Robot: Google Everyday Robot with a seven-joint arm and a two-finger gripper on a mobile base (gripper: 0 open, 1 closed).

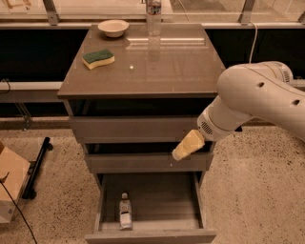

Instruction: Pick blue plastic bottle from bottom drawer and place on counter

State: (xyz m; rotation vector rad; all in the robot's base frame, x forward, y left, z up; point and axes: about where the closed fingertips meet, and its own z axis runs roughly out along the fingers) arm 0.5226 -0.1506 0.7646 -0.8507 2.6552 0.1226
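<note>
— Where is the gripper?
— The cream-coloured gripper (187,146) hangs in front of the cabinet, over the right part of the middle drawer (143,163). It sits at the tip of the white arm (257,97), which reaches in from the right. Whether it is apart or together I cannot tell.

— And the bottle?
— The blue plastic bottle (125,212) lies in the pulled-out bottom drawer (147,236), near its left wall and front, with its white cap toward the back. It is below and left of the gripper, well apart from it.

— What is on the counter (167,66)?
— A green-and-yellow sponge (98,58) lies on the left. A pale bowl (113,27) sits at the back left, and a second clear bottle (153,14) stands at the back edge.
</note>
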